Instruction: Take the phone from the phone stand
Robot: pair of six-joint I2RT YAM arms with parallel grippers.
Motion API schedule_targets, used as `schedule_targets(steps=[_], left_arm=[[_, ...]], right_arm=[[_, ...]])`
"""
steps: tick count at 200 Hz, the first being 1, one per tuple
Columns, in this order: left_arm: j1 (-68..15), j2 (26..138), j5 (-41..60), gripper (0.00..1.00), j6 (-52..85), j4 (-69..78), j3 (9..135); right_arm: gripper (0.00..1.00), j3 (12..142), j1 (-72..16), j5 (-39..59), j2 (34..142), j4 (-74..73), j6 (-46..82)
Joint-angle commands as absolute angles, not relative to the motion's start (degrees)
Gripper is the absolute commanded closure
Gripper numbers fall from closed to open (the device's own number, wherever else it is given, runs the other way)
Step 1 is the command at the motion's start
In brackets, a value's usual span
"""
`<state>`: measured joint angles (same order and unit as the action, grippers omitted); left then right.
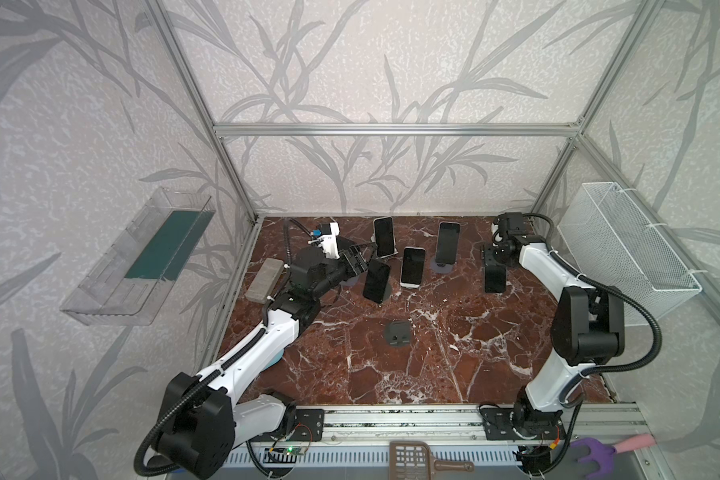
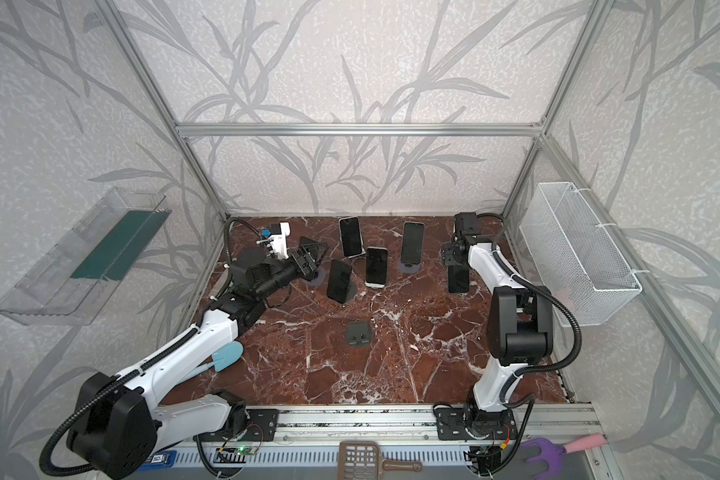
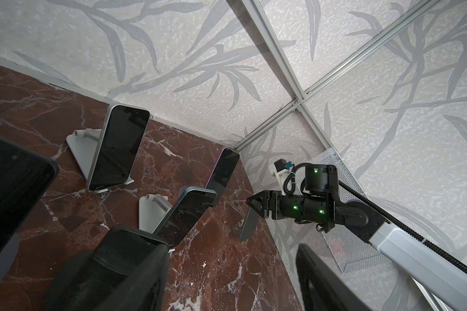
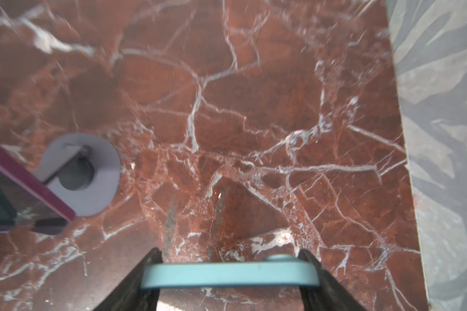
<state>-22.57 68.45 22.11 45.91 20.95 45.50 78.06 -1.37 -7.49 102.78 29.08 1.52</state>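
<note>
My right gripper (image 1: 495, 261) (image 4: 229, 253) is shut on a light-blue-edged phone (image 4: 227, 274) (image 1: 495, 279), which hangs upright over the marble table (image 1: 433, 365) at the back right, on no stand. Beside it, a purple phone (image 4: 25, 194) leans on a round grey stand (image 4: 92, 172). My left gripper (image 1: 356, 261) (image 3: 232, 247) is open with nothing between its fingers, just left of a black phone (image 1: 377, 280) on a dark stand. Two white-edged phones (image 1: 383, 237) (image 1: 412, 267) rest on white stands. An empty black phone stand (image 1: 398, 333) sits mid-table.
A grey block (image 1: 265, 279) lies at the table's left edge. A clear tray (image 1: 142, 257) hangs on the left wall and a wire basket (image 1: 628, 249) on the right wall. A blue scoop (image 2: 225, 357) lies under the left arm. A brown scoop (image 1: 412, 457) and purple fork (image 1: 595, 453) lie in front.
</note>
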Motion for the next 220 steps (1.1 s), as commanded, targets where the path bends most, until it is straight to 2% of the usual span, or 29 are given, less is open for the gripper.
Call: schedule_targets(steps=[1,97,150,220], left_arm=[[-22.92,67.51,21.79,0.25,44.65,20.83,45.55],[-23.43,65.6,22.23,0.25,43.02,20.0,46.14],[-23.33,65.83,23.12,0.25,43.06,19.89,46.58],[-23.38,66.22,23.93,0.25,42.3,19.48,46.9]], right_arm=[[0.34,81.02,-0.97,-9.17,104.2,30.63,-1.13],[0.32,84.62,0.79,-6.47,110.56,33.12,-4.42],[0.31,91.68,1.49,-3.87,117.2,39.62,-4.23],[0.29,92.41,2.33,-2.11,121.05,40.25,-4.39]])
